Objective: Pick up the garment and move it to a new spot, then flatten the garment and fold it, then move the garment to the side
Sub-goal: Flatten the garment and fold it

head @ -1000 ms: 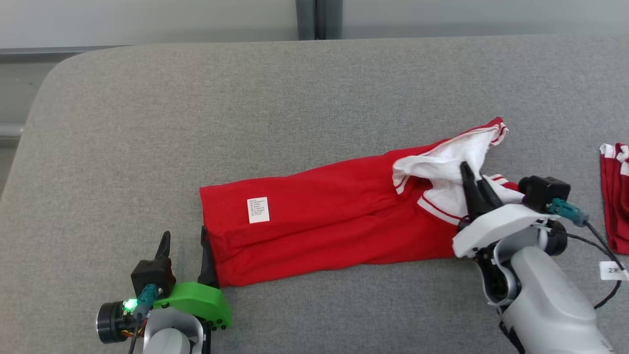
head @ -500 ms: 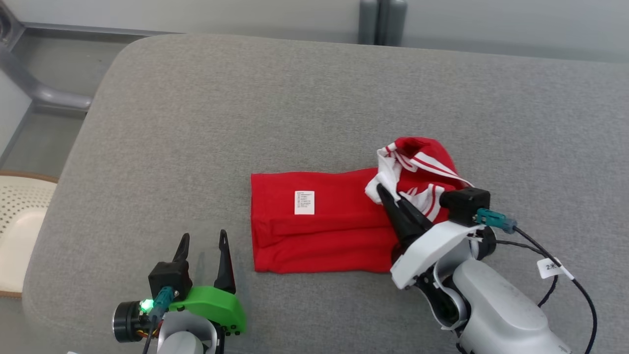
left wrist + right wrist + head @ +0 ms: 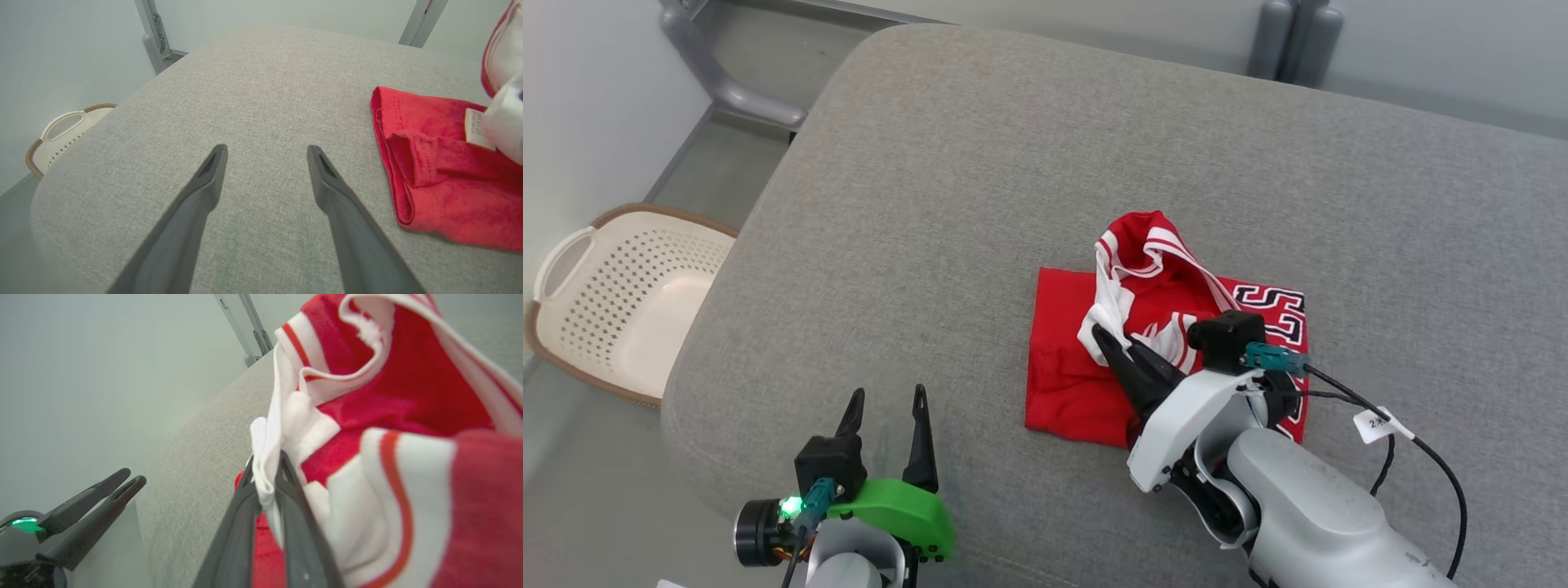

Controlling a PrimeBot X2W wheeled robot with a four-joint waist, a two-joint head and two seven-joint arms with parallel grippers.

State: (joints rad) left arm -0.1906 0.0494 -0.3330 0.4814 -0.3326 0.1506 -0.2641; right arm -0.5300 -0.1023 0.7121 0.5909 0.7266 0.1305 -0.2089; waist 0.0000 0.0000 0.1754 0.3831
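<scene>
Two grippers sit nearest. The left gripper (image 3: 888, 398) is over the near edge of the bench (image 3: 947, 188), its two long dark fingers (image 3: 204, 192) spread wide with nothing between them. The right gripper (image 3: 1104, 336) has its fingers pinched narrow on a white fold of the one garment (image 3: 1062, 351). That garment, a soft red knit jersey with white striped trim, lies just beyond on the middle of the bench, to the right of the left gripper. Its lower layer is folded flat into a rough rectangle, and the held part rises in a crumpled hump on top (one small white label (image 3: 476, 126) shows on the red cloth, and black-and-white lettering (image 3: 1270, 306) near its right edge). The bench is padded, covered in coarse grey woven cloth, with rounded corners. Farther left, down on the floor, stands one cream plastic basket (image 3: 645, 214) with a brown rim, perforated walls and a slot handle.
</scene>
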